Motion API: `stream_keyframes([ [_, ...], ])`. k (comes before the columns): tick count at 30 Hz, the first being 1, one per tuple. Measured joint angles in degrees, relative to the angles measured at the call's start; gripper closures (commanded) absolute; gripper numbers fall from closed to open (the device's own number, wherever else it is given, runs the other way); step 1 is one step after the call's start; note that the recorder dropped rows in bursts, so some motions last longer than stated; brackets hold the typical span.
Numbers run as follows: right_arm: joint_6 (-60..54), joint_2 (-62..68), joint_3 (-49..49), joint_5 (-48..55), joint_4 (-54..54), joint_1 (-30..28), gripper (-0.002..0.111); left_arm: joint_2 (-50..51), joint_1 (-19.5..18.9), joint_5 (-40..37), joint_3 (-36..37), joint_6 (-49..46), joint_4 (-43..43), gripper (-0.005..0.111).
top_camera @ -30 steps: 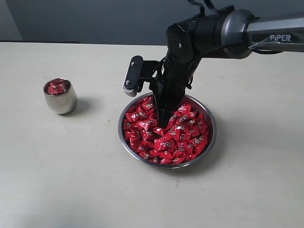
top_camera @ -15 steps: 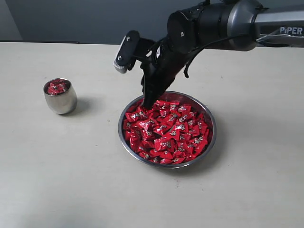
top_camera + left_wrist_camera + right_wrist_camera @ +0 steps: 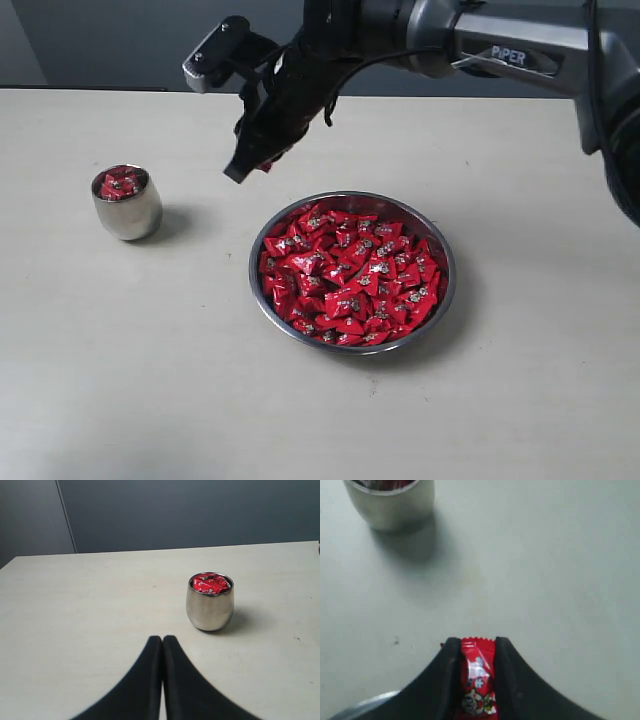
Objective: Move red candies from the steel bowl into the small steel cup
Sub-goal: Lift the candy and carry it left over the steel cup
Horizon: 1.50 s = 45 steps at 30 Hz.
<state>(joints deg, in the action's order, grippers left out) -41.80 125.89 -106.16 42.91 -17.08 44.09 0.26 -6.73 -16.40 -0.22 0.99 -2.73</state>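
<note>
The steel bowl [image 3: 448, 290] sits right of centre, heaped with red candies [image 3: 345, 275]. At the left stands the small steel cup [image 3: 128, 212], with a few red candies [image 3: 119, 183] filling its mouth; it also shows in the left wrist view [image 3: 210, 607] and at the edge of the right wrist view [image 3: 390, 505]. My right gripper [image 3: 248, 168] hangs above the table between bowl and cup, shut on one red candy [image 3: 477, 677]. The left gripper [image 3: 162, 641] is shut and empty, a short way from the cup; it does not show in the exterior view.
The pale tabletop [image 3: 150, 360] spreads all around the bowl and cup. A dark wall [image 3: 120, 40] runs behind the table's far edge. The right arm [image 3: 500, 45] reaches in from the upper right, over the bowl's far side.
My right gripper has lifted out of the bowl and swung up and to the left toward the cup, carrying a red candy. The bowl and cup have stayed put.
</note>
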Motion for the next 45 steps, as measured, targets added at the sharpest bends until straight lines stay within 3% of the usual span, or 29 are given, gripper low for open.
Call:
stream_keyframes([
  [10, 0.0, 8.2, -17.8, 2.9, -14.1, 0.0, 0.109, 0.0, 0.0, 0.0, 0.0, 0.0, 0.0, 0.106],
  [19, 0.0, 13.9, -25.4, 5.0, -24.1, 0.7, 0.109, 0.0, 0.0, 0.0, 0.0, 0.0, 0.0, 0.106],
  [45, 0.7, 21.6, -27.6, -5.6, -44.4, 4.1, 0.109, 0.0, 0.0, 0.0, 0.0, 0.0, 0.0, 0.106],
])
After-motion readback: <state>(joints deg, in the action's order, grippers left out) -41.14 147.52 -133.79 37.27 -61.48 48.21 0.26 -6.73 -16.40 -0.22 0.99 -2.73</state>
